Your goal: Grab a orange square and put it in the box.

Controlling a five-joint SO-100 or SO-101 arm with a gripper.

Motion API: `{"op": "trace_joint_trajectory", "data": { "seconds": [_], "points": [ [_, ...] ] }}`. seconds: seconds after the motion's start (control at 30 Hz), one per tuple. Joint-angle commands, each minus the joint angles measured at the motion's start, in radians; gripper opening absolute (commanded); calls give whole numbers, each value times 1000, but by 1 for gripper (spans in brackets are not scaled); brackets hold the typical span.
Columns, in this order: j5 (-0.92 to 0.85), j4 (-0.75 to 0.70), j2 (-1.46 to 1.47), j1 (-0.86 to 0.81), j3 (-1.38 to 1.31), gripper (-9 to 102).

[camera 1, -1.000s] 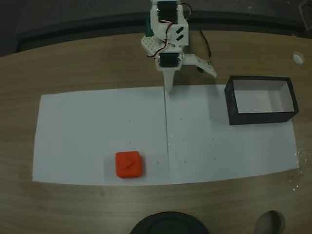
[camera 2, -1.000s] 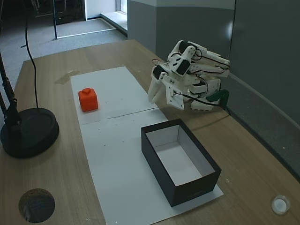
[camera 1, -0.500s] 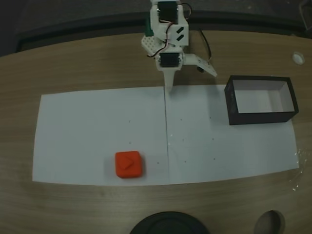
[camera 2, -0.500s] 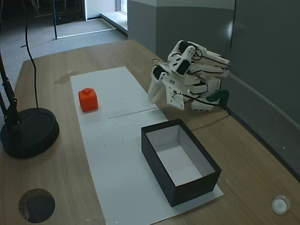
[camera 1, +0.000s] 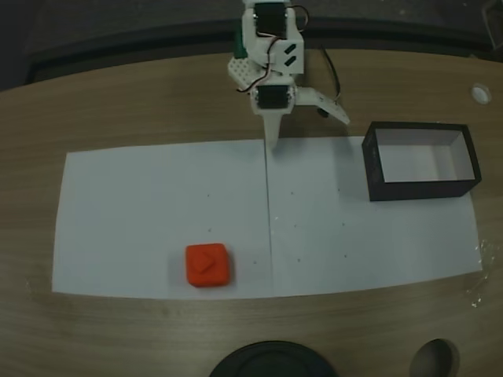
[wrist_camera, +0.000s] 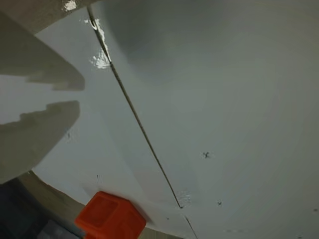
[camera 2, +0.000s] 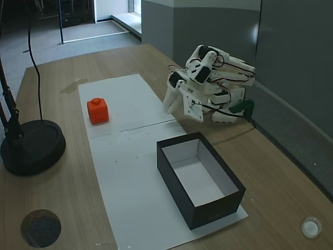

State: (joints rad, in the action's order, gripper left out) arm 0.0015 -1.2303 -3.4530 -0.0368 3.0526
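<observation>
The orange square (camera 1: 208, 265) rests on the white paper near the front edge in a fixed view, and it is at the bottom left of the wrist view (wrist_camera: 109, 219). The other fixed view has it far left on the paper (camera 2: 98, 110). The box (camera 1: 420, 188), black outside and pale inside, stands empty at the paper's right end (camera 2: 174, 188). My gripper (camera 1: 272, 137) hangs at the paper's far edge, well away from both. Its fingers (wrist_camera: 50, 129) are all but together with only a thin slit and nothing between them (camera 2: 167, 107).
Two white paper sheets (camera 1: 157, 204) cover the wooden table. A black round lamp base (camera 2: 31, 148) sits at the table's front edge (camera 1: 271, 363). A dark round hole (camera 1: 434, 360) and a small white cap (camera 1: 480, 93) lie off the paper.
</observation>
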Motion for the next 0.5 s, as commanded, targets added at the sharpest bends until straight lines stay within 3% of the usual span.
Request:
{"op": "trace_joint_trajectory", "data": {
  "seconds": [0.0,0.17,0.3,0.47],
  "points": [
    [-3,84,-25,-3,-72,2],
    [-63,215,-20,2,-166,23],
    [-64,224,61,-14,-290,25],
    [-71,255,463,-92,-558,29]
  ]
}}
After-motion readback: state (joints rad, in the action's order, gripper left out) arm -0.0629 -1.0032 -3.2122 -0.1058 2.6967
